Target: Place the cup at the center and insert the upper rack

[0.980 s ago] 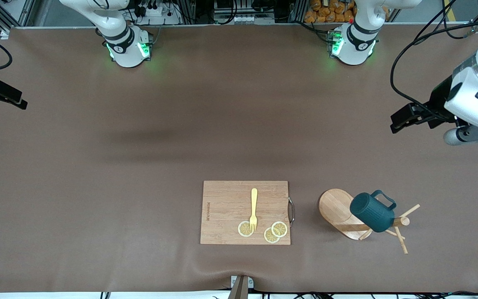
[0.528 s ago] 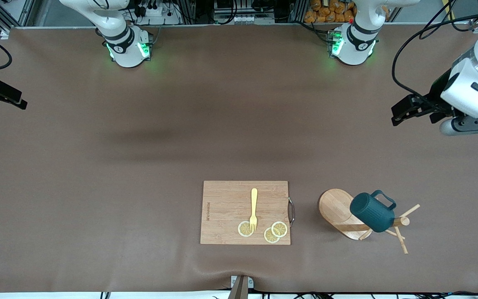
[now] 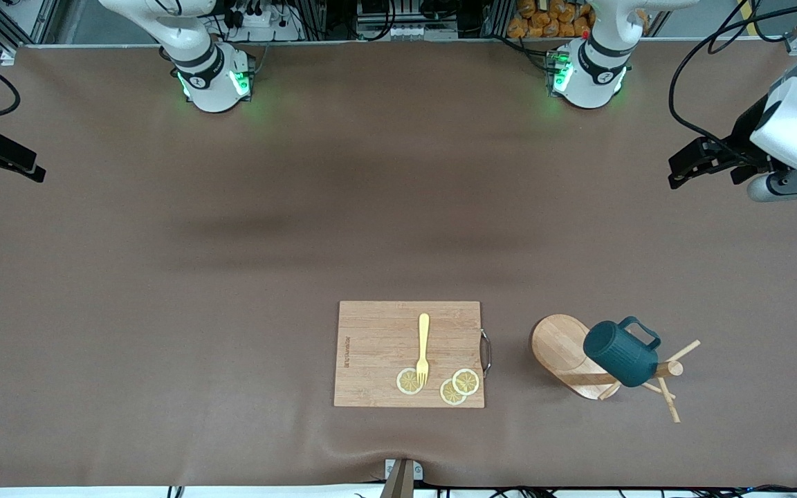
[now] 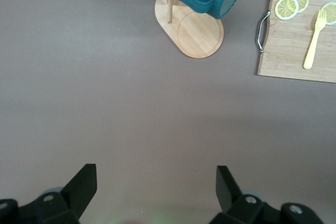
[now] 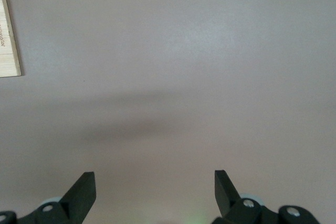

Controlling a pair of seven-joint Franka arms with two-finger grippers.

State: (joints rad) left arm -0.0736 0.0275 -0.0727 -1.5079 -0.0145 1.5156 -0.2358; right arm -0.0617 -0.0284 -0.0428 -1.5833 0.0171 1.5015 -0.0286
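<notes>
Brown matting [image 3: 232, 277] covers the whole table, with cables and metal framing seen along the edge where the arm bases stand. The left gripper [image 4: 156, 187] is held up over bare mat at the left arm's end of the table, its black fingers [image 4: 84, 184] spread wide with nothing between them; the left arm is bent at its white wrist. The right gripper [image 5: 152, 187] waits over bare mat, its fingers likewise parted and empty. The small dark teal ribbed mug [image 3: 621, 354] hangs tilted on the light wooden mug stand with an oval base and thin crossing pegs [image 3: 564, 356]; both lie well apart from the left gripper, nearer to the front camera. Beside the stand, a rectangular wooden cutting board [image 3: 378, 346] is seen; on it lie a yellow fork [image 3: 423, 347] and three lemon slices [image 3: 465, 381].
</notes>
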